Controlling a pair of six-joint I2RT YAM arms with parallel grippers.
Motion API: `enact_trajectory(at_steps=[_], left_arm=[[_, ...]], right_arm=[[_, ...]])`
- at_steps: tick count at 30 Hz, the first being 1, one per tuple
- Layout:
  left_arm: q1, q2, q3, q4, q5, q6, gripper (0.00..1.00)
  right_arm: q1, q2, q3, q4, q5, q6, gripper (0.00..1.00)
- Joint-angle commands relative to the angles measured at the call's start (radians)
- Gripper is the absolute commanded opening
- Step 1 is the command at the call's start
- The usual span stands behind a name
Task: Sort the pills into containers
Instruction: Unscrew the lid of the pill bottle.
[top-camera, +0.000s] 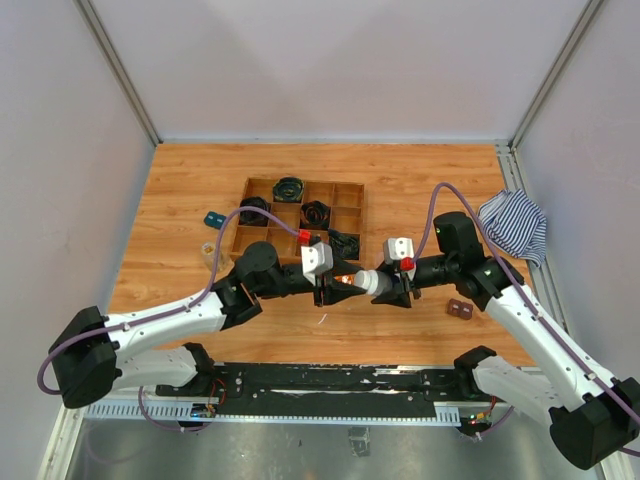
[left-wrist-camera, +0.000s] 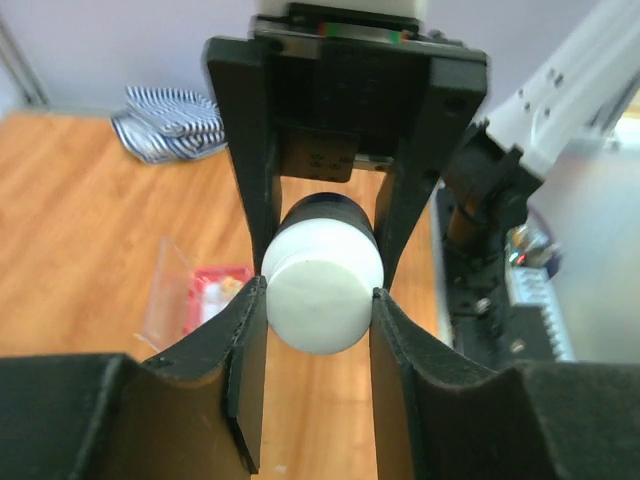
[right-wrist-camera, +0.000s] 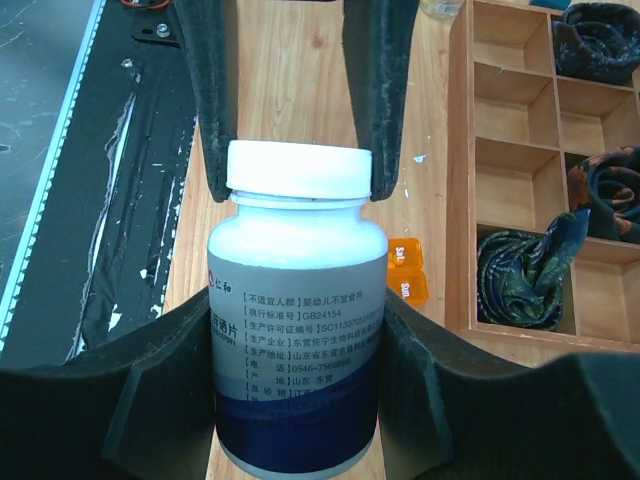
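Note:
A bottle (right-wrist-camera: 297, 330) with a white label, dark blue lower band and white cap (right-wrist-camera: 298, 170) is held level between both arms, above the table in the top view (top-camera: 366, 282). My right gripper (right-wrist-camera: 297, 380) is shut on its body. My left gripper (left-wrist-camera: 318, 310) is shut on the cap (left-wrist-camera: 322, 300), one finger on each side. A flat pink box (left-wrist-camera: 220, 290) with a clear lid lies on the table beyond. A clear vial (top-camera: 208, 250) stands at the left. No loose pills show.
A wooden compartment tray (top-camera: 350, 195) with black coils sits behind the grippers, and shows in the right wrist view (right-wrist-camera: 460, 170). An orange pill block (right-wrist-camera: 408, 270) lies under the bottle. A striped cloth (top-camera: 515, 225) lies at the right edge. A small dark reddish item (top-camera: 460, 309) lies by the right arm.

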Motion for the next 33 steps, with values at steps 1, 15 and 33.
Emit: enact_trajectory(at_steps=[1, 15, 33], left_arm=[[-0.030, -0.001, 0.019, 0.024, -0.185, -0.414, 0.00], [-0.195, -0.068, -0.018, 0.022, -0.548, -0.711, 0.69], [-0.194, -0.355, -0.236, 0.008, -0.360, 0.230, 0.99]], right_arm=[[-0.023, 0.006, 0.020, 0.004, -0.006, -0.001, 0.01], [-0.023, 0.022, 0.022, 0.006, -0.001, 0.009, 0.01], [-0.023, 0.017, 0.018, 0.004, -0.037, -0.002, 0.01]])
